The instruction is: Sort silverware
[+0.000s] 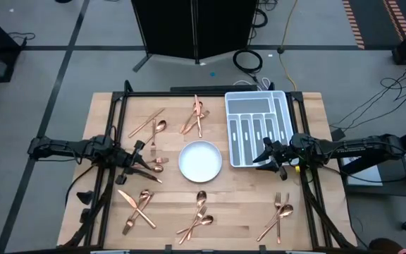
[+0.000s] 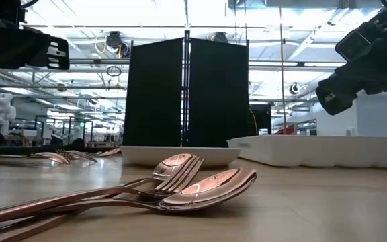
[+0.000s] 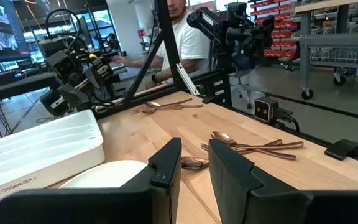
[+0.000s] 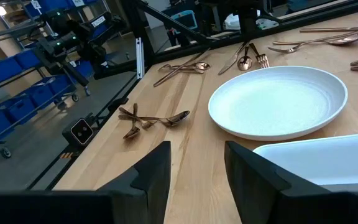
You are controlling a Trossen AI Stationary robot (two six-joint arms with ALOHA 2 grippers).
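Two arms flank your table (image 1: 104, 106). The white divided tray (image 1: 256, 128) sits back right, its slots bare; the round plate (image 1: 200, 160) lies centre. Silverware (image 1: 198, 116) lies in copper clusters around the plate, none in the tray. Your left gripper (image 1: 141, 162) hovers over the left cluster, fingers (image 3: 166, 167) narrowly apart, holding nothing. Your right gripper (image 1: 265, 156) hangs at the tray's near edge, fingers (image 4: 156, 171) parted, empty.
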